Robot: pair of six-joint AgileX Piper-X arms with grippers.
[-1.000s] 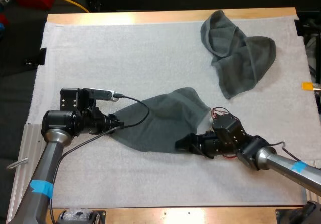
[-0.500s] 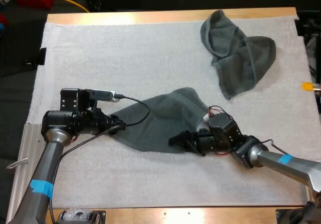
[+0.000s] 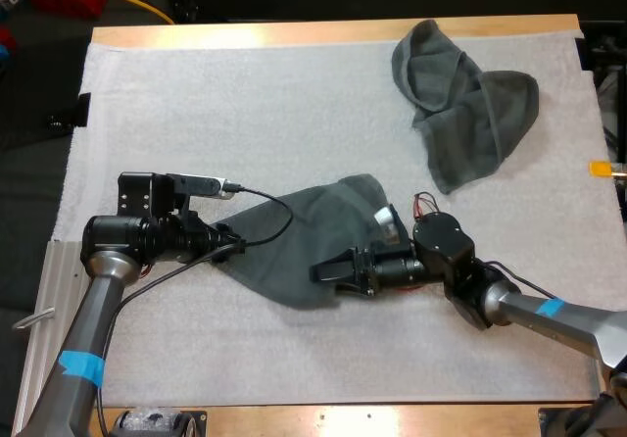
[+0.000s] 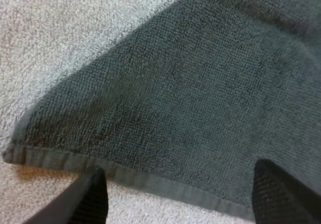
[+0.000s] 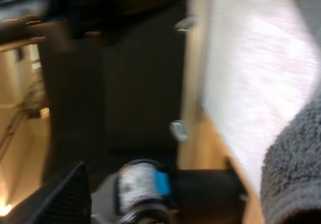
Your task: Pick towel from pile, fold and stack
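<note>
Towel (image 3: 313,233) on near half of mat (image 3: 245,114), rumpled, not flat. Left corner at left gripper (image 3: 231,241), near edge beneath right gripper (image 3: 318,271). White mat over most of table (image 3: 294,33).

Left gripper low at towel's left corner, aimed right. From left wrist view: fingers (image 4: 94,198) wide apart, hem (image 4: 150,181) running across the gap just ahead of them, cloth flat on mat there, nothing pinched. Spread wide, holding nothing.

Right gripper low over towel's near-right part, aimed left toward left gripper, well apart from it with towel between. Camera beside its wrist on the far side. From right wrist view: grey terry right up close, mat and table edge beyond. Can't tell how far open, or whether gripping cloth.

Crumpled towel (image 3: 460,114) at far right of mat, well apart from both grippers and from the first towel. Lying in a loose heap, touched by nothing.

Towel not yet folded.
</note>
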